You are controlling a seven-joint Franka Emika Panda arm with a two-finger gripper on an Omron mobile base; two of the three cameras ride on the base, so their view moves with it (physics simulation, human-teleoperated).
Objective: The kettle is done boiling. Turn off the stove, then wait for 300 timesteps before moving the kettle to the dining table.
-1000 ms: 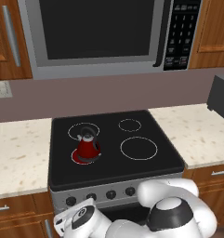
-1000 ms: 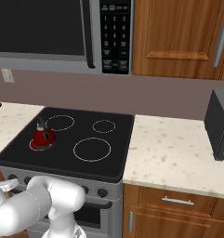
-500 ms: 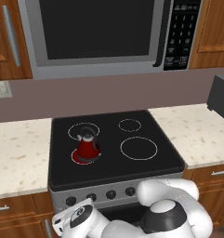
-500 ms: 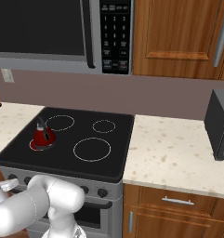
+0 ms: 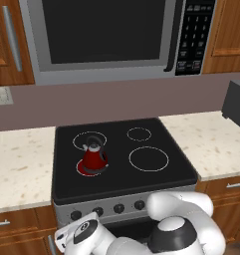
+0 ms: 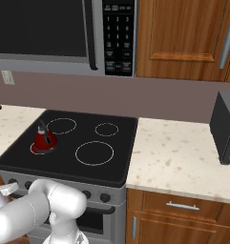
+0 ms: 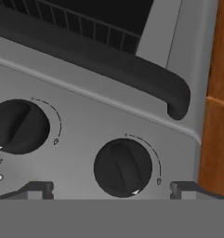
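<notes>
The red kettle point(image 5: 94, 158) sits upright on the front-left burner of the black stove point(image 5: 156, 182), and the ring under it glows red, so that burner reads as lit. Seen from the right base view, the kettle point(image 6: 44, 139) stands on the near-left ring with the three other white rings bare. The arm is folded low in front of the stove's steel face, and the gripper point(image 7: 112, 189) is right up against the knob panel, its two dark fingertips spread wide with nothing between them, lined up in front of a dark round knob point(image 7: 123, 167). A second knob point(image 7: 18, 126) sits just beside it, with the black oven door handle point(image 7: 108, 65) across the panel. The microwave point(image 5: 106, 37) above has a keypad, but its lettering is too small to read.
</notes>
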